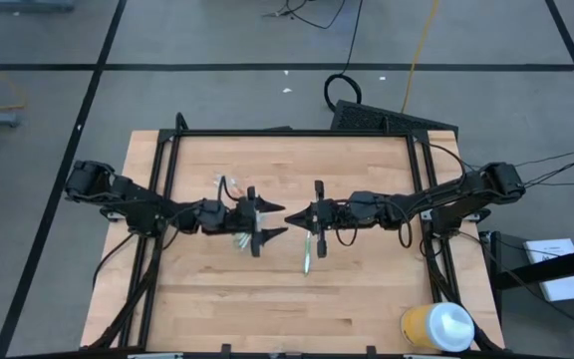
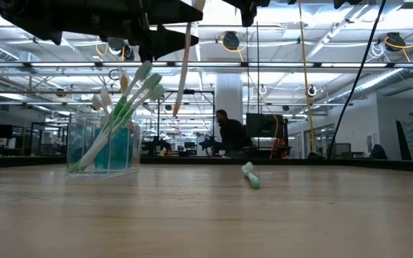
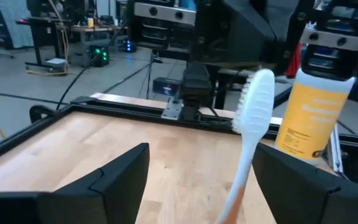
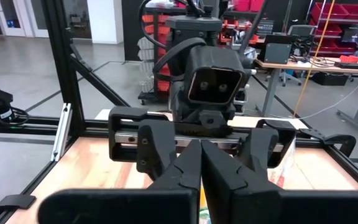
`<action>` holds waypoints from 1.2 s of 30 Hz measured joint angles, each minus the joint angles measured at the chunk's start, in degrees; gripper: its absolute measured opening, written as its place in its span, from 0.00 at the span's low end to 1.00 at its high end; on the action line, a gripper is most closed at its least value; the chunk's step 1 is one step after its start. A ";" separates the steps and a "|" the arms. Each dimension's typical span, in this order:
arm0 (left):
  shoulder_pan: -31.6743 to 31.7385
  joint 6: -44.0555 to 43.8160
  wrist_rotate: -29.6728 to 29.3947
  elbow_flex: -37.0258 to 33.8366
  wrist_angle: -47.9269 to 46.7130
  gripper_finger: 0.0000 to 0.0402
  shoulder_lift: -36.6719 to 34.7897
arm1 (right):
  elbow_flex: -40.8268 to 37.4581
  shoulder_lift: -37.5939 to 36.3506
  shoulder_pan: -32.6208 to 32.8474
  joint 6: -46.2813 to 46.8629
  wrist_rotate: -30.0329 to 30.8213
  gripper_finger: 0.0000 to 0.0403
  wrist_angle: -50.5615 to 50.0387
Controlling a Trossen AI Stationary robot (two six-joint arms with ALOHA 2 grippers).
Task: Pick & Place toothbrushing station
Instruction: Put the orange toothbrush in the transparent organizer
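Meeting tip to tip over the middle of the desk (image 1: 367,294), the robot's two arms frame a single white toothbrush (image 2: 183,64) that hangs nearly upright in the air, head uppermost in the left wrist view. The left gripper (image 1: 275,220) has its fingers spread wide, and the brush stands in the gap between them without visibly touching either one. The right gripper (image 1: 295,214) faces it with fingers pressed together. Whether they pinch the brush's shaft cannot be told from any view. The clear plastic cup (image 2: 102,147) stands on the desk beneath the left arm, behind that gripper's fingertips, so the hanging brush is just beside the cup and above its rim. The left arm is plainly the nearer to the cup. One green toothbrush (image 1: 308,255) lies flat on the desk just beside the right gripper, toward the front edge. Its long axis runs roughly front to back with a slight slant, and the right arm is the nearer one for picking it up. By count there is one cup, one brush in the air and one on the desk. A fan of green-and-white brushes leans out of the cup, perhaps four or five, overlapping too closely for a firm number. A blue shape shows inside the cup, and how many tubes it makes up cannot be told. One yellow white-lidded container (image 1: 434,326) stands well apart at the desk's front right corner.
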 joint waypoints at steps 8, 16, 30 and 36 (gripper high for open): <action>0.14 -0.43 0.31 0.00 0.08 0.68 0.14 | 0.00 0.00 0.00 -0.24 0.00 0.00 0.20; 0.18 -0.69 2.41 0.27 1.75 0.68 2.24 | 0.00 0.00 0.00 -0.24 0.00 0.00 0.44; 0.31 2.35 5.16 5.07 1.97 0.54 6.84 | 0.00 0.00 0.00 -0.24 0.00 0.00 0.00; 0.49 1.83 5.28 5.35 2.14 0.27 6.78 | 0.00 0.00 0.00 -0.24 0.01 0.00 -0.29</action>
